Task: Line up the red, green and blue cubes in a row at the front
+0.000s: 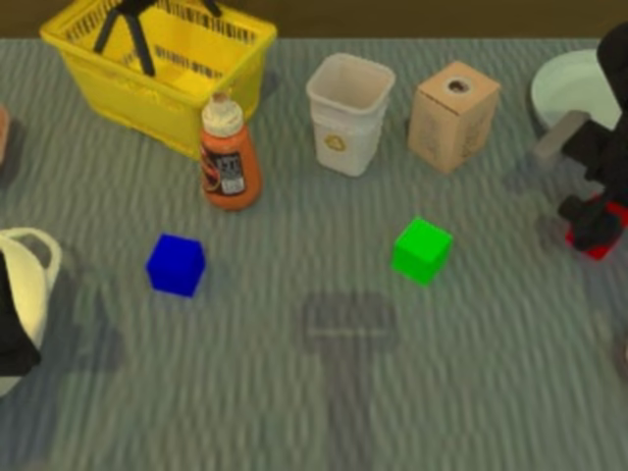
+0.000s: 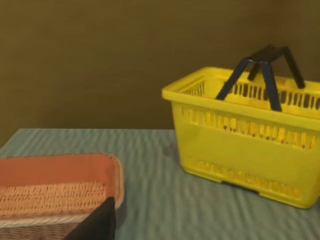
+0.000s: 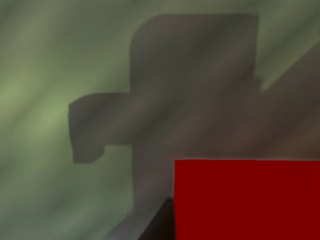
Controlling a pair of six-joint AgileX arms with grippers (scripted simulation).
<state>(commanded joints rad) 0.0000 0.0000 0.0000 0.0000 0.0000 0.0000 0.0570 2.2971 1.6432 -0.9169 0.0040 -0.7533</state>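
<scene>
The blue cube sits left of the middle of the cloth, and the green cube sits right of the middle. At the right edge, the red cube shows only a corner under my right gripper. In the right wrist view the red cube is large, with one dark finger pressed against its side, so the gripper is shut on it. My left arm is parked at the left edge.
At the back stand a yellow basket, an orange bottle, a white bin, a cardboard box and a pale plate. A woven tray lies beside the basket.
</scene>
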